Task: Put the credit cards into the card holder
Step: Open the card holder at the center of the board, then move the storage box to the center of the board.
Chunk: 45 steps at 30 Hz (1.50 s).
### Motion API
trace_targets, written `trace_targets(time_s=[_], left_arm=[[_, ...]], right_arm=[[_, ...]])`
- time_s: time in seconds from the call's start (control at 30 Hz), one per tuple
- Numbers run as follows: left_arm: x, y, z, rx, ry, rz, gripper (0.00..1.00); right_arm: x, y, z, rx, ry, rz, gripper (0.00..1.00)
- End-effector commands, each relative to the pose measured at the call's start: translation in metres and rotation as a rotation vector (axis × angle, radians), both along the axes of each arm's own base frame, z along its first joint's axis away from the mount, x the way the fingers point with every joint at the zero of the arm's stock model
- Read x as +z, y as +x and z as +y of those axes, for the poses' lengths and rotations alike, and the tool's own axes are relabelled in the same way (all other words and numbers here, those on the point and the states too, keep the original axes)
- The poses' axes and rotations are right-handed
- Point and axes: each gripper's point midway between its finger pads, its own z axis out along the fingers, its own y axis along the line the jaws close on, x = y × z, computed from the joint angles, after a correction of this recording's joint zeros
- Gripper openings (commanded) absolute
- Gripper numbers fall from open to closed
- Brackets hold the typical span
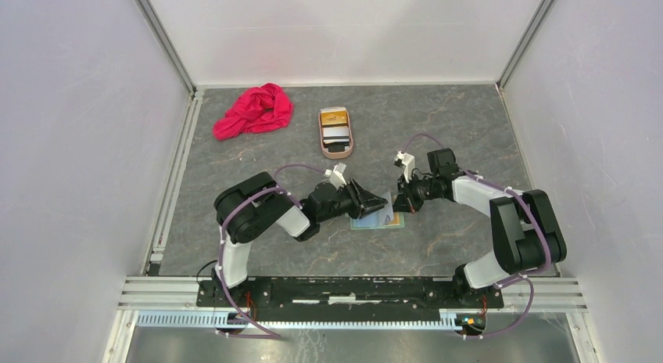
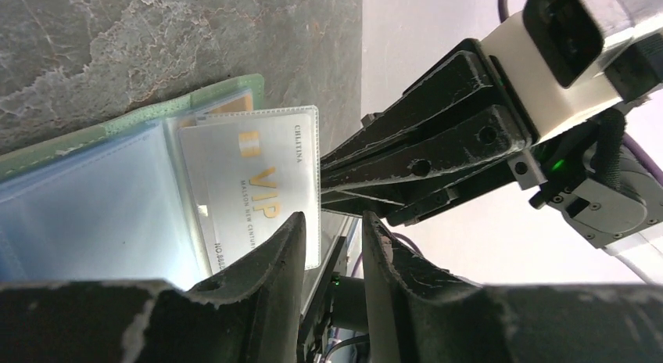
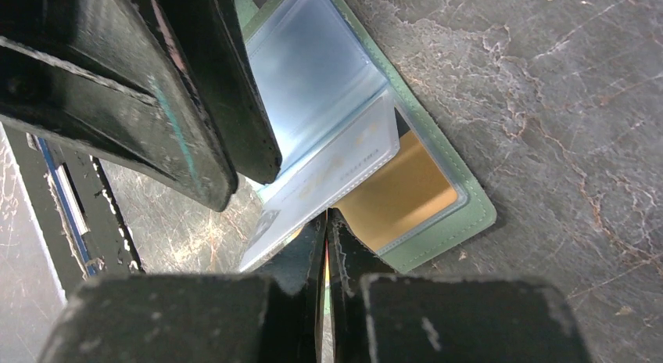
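Credit cards going in: silver card (image 2: 250, 183) sits in a clear sleeve of the open card holder (image 1: 383, 221) on the counter (image 1: 438, 128), gold card (image 3: 403, 195) pocketed beneath. More cards (image 1: 336, 132) wait in the tray (image 1: 337, 155). Right end effector (image 3: 326, 219), pinched nearly closed, noses that sleeve's edge. Left end effector (image 2: 335, 222) is half-spread, gripping nothing. Partway, I'd say.

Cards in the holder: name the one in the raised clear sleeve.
The silver VIP card. It has gold lettering and tilts up off the holder, while the gold card lies flat beneath it.
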Motion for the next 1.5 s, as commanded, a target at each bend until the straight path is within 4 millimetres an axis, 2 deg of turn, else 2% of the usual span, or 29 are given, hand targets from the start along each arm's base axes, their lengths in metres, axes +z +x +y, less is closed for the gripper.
trace_targets(time_s=[0.0,0.1,0.23,0.43,0.6,0.67,0.77,0.9,0.93,0.97,1.07,1.1,1.17,1.23,1.33,1.47], left_arm=[[-0.008,-0.001,-0.009,-0.034,0.044,-0.039,0.39],[-0.011,0.000,-0.011,-0.036,0.054,-0.044,0.39],[-0.005,0.003,-0.012,-0.031,0.057,-0.079,0.38],[0.016,0.012,-0.006,-0.010,0.121,-0.199,0.39],[0.036,0.016,0.006,0.008,0.211,-0.327,0.39],[0.044,0.018,0.016,0.022,0.266,-0.394,0.39],[0.067,0.023,0.040,0.063,0.392,-0.535,0.39],[0.106,0.031,0.090,0.180,0.573,-0.694,0.42],[0.114,0.031,0.103,0.209,0.606,-0.722,0.45],[0.122,0.031,0.116,0.244,0.631,-0.744,0.55],[0.136,0.032,0.149,0.343,0.633,-0.751,0.90],[0.140,0.033,0.156,0.359,0.606,-0.752,0.98],[0.150,0.036,0.163,0.344,0.541,-0.759,1.00],[0.158,0.046,0.171,0.347,0.542,-0.748,1.00],[0.166,0.067,0.172,0.307,0.593,-0.737,1.00],[0.152,0.102,0.164,0.231,0.636,-0.673,1.00]], right_arm=[[0.010,0.014,-0.002,-0.011,0.012,-0.040,0.07],[0.012,0.016,-0.006,-0.019,0.014,-0.048,0.07],[0.013,0.021,-0.015,-0.038,0.009,-0.065,0.07],[0.022,0.034,-0.033,-0.082,-0.047,-0.174,0.09],[0.029,0.030,-0.027,-0.049,-0.004,-0.191,0.12],[0.031,0.022,-0.020,0.004,0.039,-0.180,0.14],[0.040,0.008,-0.010,0.099,0.123,-0.182,0.15],[0.052,0.002,-0.004,0.151,0.172,-0.242,0.16],[0.054,0.003,-0.003,0.155,0.167,-0.262,0.17],[0.057,0.006,-0.004,0.152,0.156,-0.290,0.17],[0.070,0.015,-0.006,0.154,0.115,-0.391,0.18],[0.074,0.021,-0.007,0.146,0.085,-0.432,0.19],[0.092,0.031,-0.010,0.131,0.038,-0.533,0.20],[0.112,0.040,-0.010,0.107,0.043,-0.616,0.27],[0.144,0.052,-0.002,0.096,0.106,-0.719,0.44],[0.171,0.061,0.016,0.178,0.186,-0.740,0.52]])
